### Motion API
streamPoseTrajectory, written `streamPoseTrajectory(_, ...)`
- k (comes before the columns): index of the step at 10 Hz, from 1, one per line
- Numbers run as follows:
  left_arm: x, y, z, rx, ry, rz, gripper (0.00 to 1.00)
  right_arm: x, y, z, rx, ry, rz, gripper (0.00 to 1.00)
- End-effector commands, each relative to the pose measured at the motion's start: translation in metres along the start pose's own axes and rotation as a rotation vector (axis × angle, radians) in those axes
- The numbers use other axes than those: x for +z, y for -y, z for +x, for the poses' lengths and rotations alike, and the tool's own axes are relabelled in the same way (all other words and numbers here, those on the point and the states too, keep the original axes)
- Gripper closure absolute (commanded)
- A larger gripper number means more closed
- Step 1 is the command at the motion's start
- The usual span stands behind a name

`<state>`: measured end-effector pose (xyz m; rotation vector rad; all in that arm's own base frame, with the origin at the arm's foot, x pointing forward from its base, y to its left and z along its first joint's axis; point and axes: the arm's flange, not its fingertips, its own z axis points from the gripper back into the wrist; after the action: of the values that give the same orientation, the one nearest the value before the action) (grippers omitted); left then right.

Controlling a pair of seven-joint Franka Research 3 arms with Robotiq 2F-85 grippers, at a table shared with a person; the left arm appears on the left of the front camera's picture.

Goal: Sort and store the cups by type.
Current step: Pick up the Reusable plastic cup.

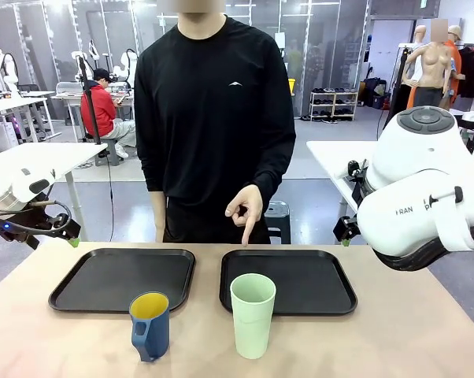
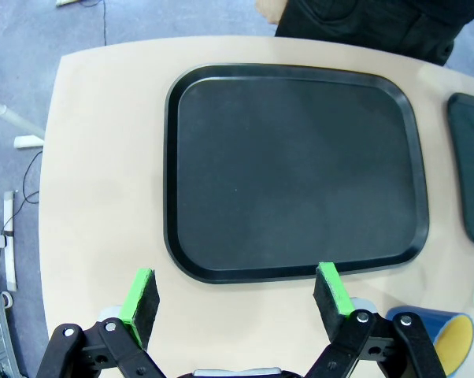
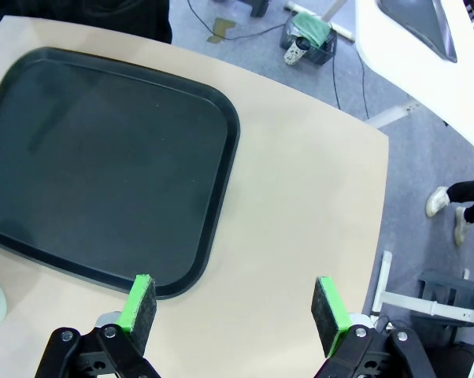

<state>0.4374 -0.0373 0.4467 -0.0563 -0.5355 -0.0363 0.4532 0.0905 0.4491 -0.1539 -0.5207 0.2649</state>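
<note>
Here, near the bench's (image 1: pixel 426 339) robot-side edge: tall pale mint-green tapered tumbler (image 1: pixel 253 315), handleless, upright before the right tray (image 1: pixel 343 303); shorter dark blue mug (image 1: pixel 149 324), yellow inside, before the left tray (image 1: pixel 64 295). Spread apart: left pincer (image 2: pixel 235 287), right pincer (image 3: pixel 235 295).

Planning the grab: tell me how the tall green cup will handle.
The green cup stands tall on a narrower base, so a high push would probably tip it. It looks plastic, likely light. Smooth, handleless sides might slip.
</note>
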Motion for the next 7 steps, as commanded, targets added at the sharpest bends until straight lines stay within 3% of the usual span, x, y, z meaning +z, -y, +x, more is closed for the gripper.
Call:
streamPoseTrajectory(1, 0.001, -0.001, 0.000, 0.002, 0.002, -0.002, 0.00, 0.011, 0.015, -0.011, 0.164, 0.005, 0.041, 0.00)
streamPoseTrajectory(3, 0.001, -0.001, 0.000, 0.002, 0.002, -0.002, 0.00, 0.017, 0.022, -0.034, 0.426, -0.056, -0.007, 0.00)
streamPoseTrajectory(7, 0.001, -0.001, 0.000, 0.002, 0.002, -0.002, 0.00, 0.008, 0.034, -0.072, 0.816, -0.142, -0.064, 0.00)
